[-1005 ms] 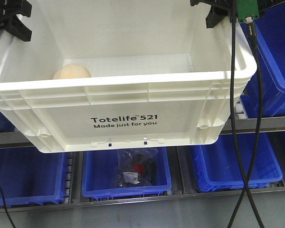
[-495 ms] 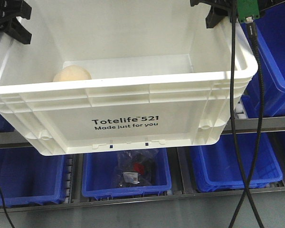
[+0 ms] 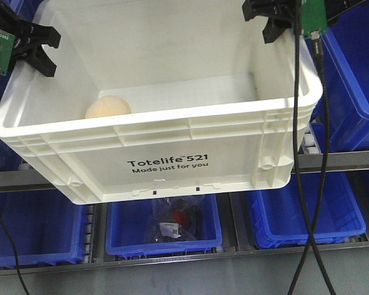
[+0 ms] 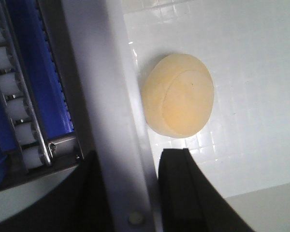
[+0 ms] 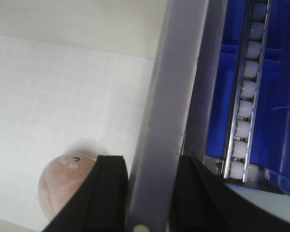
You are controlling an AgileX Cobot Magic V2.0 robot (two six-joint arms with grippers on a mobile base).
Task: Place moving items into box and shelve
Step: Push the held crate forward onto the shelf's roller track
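The box (image 3: 166,184), a large white crate printed "Totelife 521", hangs in front of the shelving, held by both arms. My left gripper (image 3: 31,46) is shut on its left wall (image 4: 121,121), one finger inside and one outside. My right gripper (image 3: 277,18) is shut on the right wall (image 5: 164,96) in the same way. A pale cream item (image 3: 107,107) lies on the box floor by the left wall, just beyond my left gripper (image 4: 130,159). A pinkish-brown item (image 5: 63,186) lies inside by the right wall, partly hidden behind the inner finger of my right gripper (image 5: 150,164).
Blue bins (image 3: 43,230) fill the lower shelf level under the box; the middle one (image 3: 129,236) holds bagged parts (image 3: 175,220). More blue bins (image 3: 357,74) stand at the right. A metal shelf rail (image 3: 344,161) and roller tracks (image 5: 246,96) run beside the box. Black cables (image 3: 295,184) hang down.
The box has shifted right and a little lower in the front view, with both grippers still on its walls. The left gripper has come further into view.
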